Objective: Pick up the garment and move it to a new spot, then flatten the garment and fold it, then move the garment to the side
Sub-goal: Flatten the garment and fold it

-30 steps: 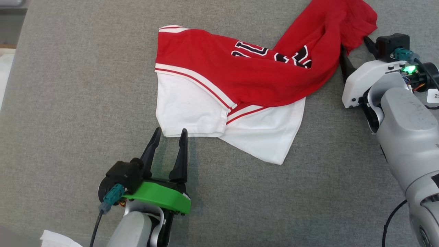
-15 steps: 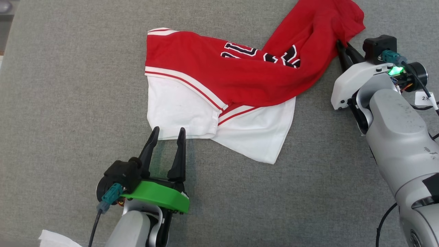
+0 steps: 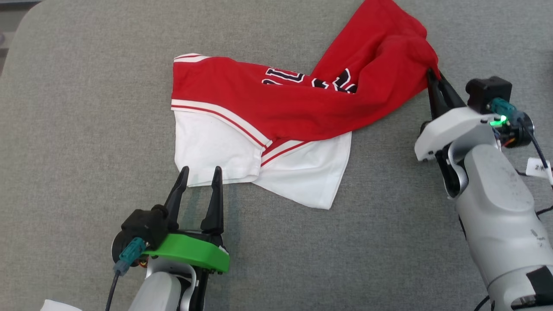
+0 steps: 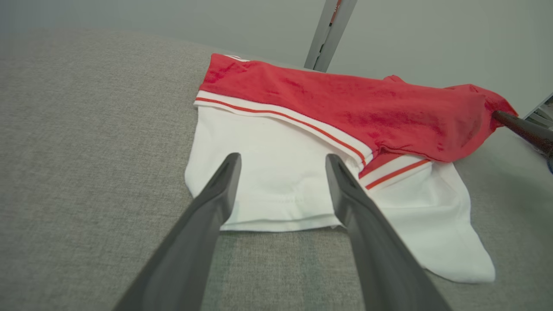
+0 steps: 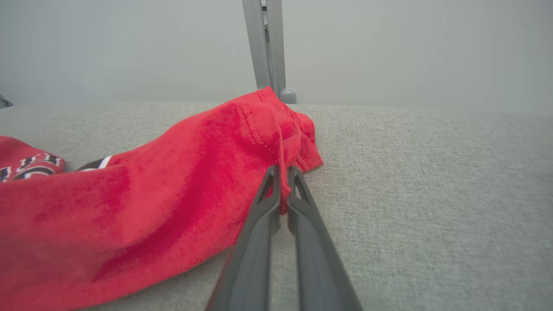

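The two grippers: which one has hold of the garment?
The right gripper: its jaws are shut on the red end of the garment. The left gripper is open at the white hem, gripping nothing.

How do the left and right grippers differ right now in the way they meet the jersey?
The left gripper is open; the right gripper is shut. The left holds nothing, its tips at the white hem of the garment; the right pinches its red end. The left sits on a green mount, the right on a white housing. Both are long, dark and low over the grey surface.
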Motion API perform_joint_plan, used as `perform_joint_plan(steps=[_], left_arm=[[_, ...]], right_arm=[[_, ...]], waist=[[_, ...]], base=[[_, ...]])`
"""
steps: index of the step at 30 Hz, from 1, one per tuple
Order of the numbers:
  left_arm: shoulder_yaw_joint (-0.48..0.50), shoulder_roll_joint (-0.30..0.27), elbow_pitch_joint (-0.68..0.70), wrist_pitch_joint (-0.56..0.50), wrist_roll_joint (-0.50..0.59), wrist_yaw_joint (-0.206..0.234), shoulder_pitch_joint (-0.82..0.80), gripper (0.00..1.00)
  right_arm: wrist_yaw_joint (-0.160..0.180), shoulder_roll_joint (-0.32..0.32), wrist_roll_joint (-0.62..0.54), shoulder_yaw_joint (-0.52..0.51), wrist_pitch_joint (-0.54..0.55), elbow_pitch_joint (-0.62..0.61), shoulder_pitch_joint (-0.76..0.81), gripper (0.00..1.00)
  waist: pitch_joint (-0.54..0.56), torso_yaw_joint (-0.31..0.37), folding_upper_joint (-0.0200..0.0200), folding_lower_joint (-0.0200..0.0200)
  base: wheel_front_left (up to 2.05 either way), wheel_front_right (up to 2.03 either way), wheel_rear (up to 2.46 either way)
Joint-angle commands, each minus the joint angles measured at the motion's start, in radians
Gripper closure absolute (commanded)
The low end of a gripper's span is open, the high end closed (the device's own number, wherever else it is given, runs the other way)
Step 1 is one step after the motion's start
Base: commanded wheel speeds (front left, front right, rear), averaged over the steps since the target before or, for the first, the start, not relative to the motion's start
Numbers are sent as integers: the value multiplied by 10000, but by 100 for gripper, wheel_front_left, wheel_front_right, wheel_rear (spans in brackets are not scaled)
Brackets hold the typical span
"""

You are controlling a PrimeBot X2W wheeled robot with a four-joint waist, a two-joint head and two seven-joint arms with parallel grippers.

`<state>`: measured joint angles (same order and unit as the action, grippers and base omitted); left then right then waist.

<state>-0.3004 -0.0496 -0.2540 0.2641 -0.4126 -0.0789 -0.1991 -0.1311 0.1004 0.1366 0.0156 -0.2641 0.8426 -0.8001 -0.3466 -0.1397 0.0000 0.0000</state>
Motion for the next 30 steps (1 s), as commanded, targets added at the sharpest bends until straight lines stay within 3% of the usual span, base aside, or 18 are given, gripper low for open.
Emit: perform_joint_plan(steps=[1,6,15,22,24,25,30], left_arm=[[79,-21,14,-3,95,-6,114,0],[346,-23,6,-3,175,-38,336,0],[644,-24,-50,-3,251,-99,569,0],[833,-24,-209,-3,301,-148,640,0],[841,-24,-306,-3,306,-167,634,0],[845,-23,-338,-3,319,-171,633,0],[956,-23,-489,-3,385,-187,754,0]], right_arm=[[11,-31,19,-167,13,-255,473,100],[11,-217,134,-898,561,-1685,2055,100],[11,-466,300,-1592,2438,-5322,5039,100],[11,-475,886,-1675,2908,-6003,6100,100],[11,-474,874,-1784,2760,-5772,6185,65],[11,-474,823,-1799,2687,-5684,6211,3],[11,-475,706,-1998,2274,-5191,6329,0]], waist=[[429,412,0,0],[902,839,0,0],[1345,1191,0,0],[1354,1256,0,0],[1357,1245,0,0],[1368,1239,0,0],[1541,1277,0,0]], base=[[0,0,0],[0,0,0],[0,0,0],[0,0,0],[0,0,0],[0,0,0],[0,0,0]])
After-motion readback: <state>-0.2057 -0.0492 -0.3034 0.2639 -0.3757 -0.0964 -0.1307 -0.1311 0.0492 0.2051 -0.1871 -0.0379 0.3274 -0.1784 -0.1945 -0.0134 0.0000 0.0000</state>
